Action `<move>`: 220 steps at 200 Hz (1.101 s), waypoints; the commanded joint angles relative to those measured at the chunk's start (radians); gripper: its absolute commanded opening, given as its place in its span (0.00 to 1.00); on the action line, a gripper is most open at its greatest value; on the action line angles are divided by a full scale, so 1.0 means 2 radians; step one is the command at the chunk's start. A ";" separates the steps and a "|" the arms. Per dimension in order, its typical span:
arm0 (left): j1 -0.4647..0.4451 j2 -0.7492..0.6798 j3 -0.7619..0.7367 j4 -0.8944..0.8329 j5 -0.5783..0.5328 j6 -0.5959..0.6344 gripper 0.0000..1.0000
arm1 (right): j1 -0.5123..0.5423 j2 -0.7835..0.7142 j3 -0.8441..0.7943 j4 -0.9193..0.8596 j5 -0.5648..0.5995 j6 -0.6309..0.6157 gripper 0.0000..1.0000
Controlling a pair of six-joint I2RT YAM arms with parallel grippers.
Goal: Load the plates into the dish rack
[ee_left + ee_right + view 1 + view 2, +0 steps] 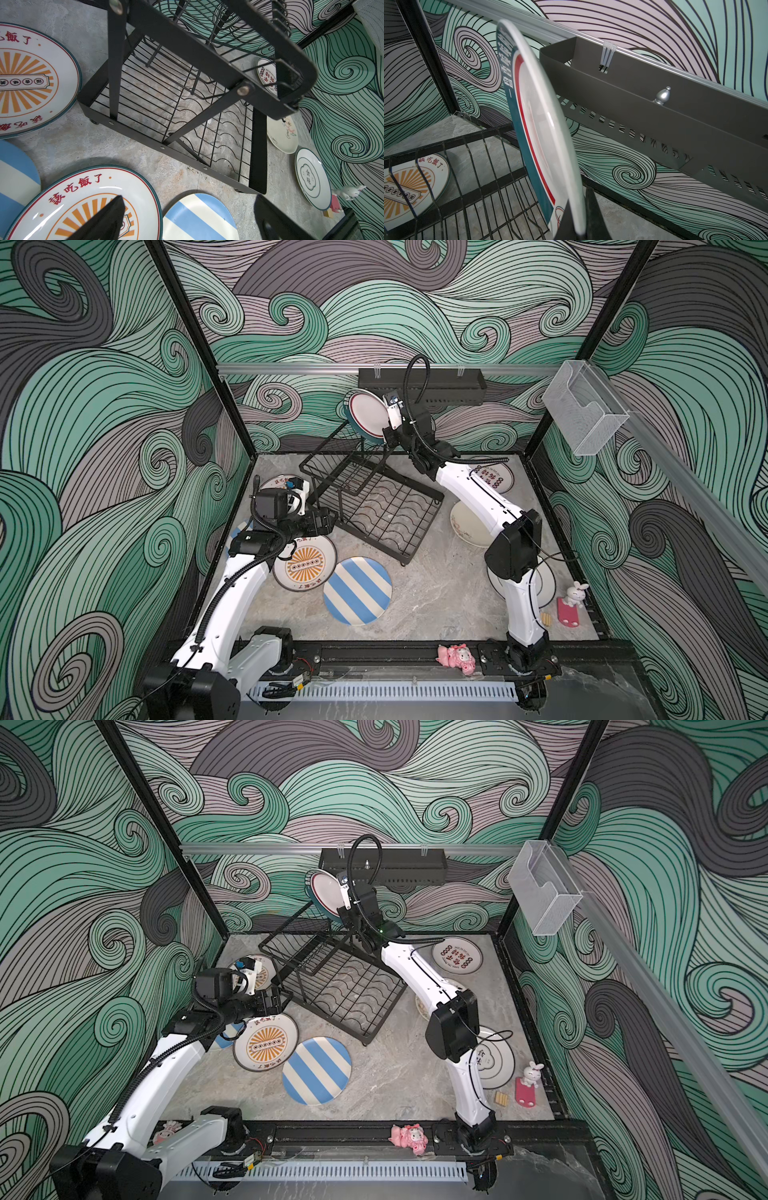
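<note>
Plate, green-rimmed white [368, 416], pinched at its lower rim by the right claw [578, 216], stands on edge, tilted, over the raised basket of the dish rack [374, 506] towards the rear of the desk [436, 593]. Left claw [189, 199], spread wide, hovers just beside the rack's left side, near an orange sunburst plate [305, 566]. Flat on the desk around the rack: blue-and-cream striped plate [357, 591], red-lettered plate [457, 959], cream doodle plate [284, 135], flower-outline plate [311, 178].
</note>
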 commanded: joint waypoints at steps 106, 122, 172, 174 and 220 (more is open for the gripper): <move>0.006 0.002 0.003 0.001 -0.002 0.003 0.99 | 0.002 0.036 0.055 0.010 -0.001 -0.017 0.28; 0.006 0.002 0.005 0.001 -0.004 0.002 0.99 | 0.001 0.037 0.063 0.002 -0.003 -0.023 0.33; 0.005 -0.004 0.003 0.024 0.005 -0.045 0.99 | 0.002 0.025 0.109 -0.063 -0.041 -0.030 0.57; 0.005 -0.004 0.001 0.027 0.005 -0.049 0.99 | 0.001 0.023 0.111 -0.067 -0.042 -0.029 0.58; -0.004 -0.001 -0.019 0.023 -0.003 -0.068 0.99 | -0.001 -0.081 0.020 -0.106 -0.070 -0.004 0.72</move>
